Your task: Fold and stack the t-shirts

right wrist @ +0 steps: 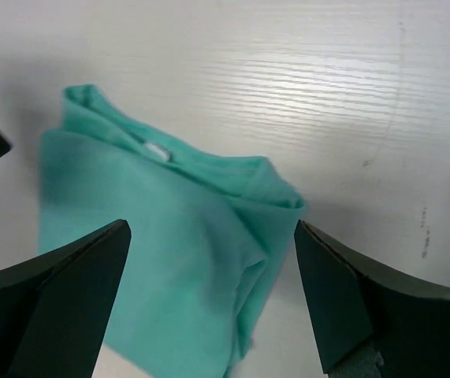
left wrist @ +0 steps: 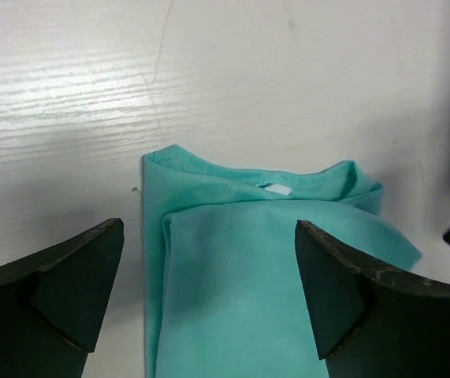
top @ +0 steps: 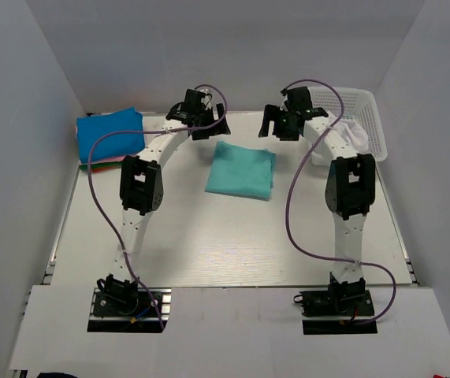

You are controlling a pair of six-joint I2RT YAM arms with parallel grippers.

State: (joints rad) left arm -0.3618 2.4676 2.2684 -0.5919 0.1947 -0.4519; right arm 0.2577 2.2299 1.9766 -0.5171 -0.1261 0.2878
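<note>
Your surface [top: 209, 252] is pale, wood-grained and looks slick, so a folded bundle may slide instead of lifting if you scoop at it low; the white mesh basket [top: 370, 114] at the far right is rigid plastic, and the white t-shirt [top: 352, 132] drooping over its rim could catch on the lattice if you drag it out; at the far left the bright blue t-shirt [top: 110, 130] tops a soft pile with a red-pink t-shirt [top: 106, 163] edging out beneath, and a load dropped off-centre might slump it; the teal-green t-shirt [top: 241, 170] lies mid-surface, folded into a rough rectangle of thin, limp cloth, its collar toward the far edge; pinch only the top ply and the fold will likely peel open; your left claw [left wrist: 209, 228] and right claw [right wrist: 213, 228] hover above it, both spread wide, gripping nothing; the small white label [left wrist: 276, 189] sits inside the collar.
</note>
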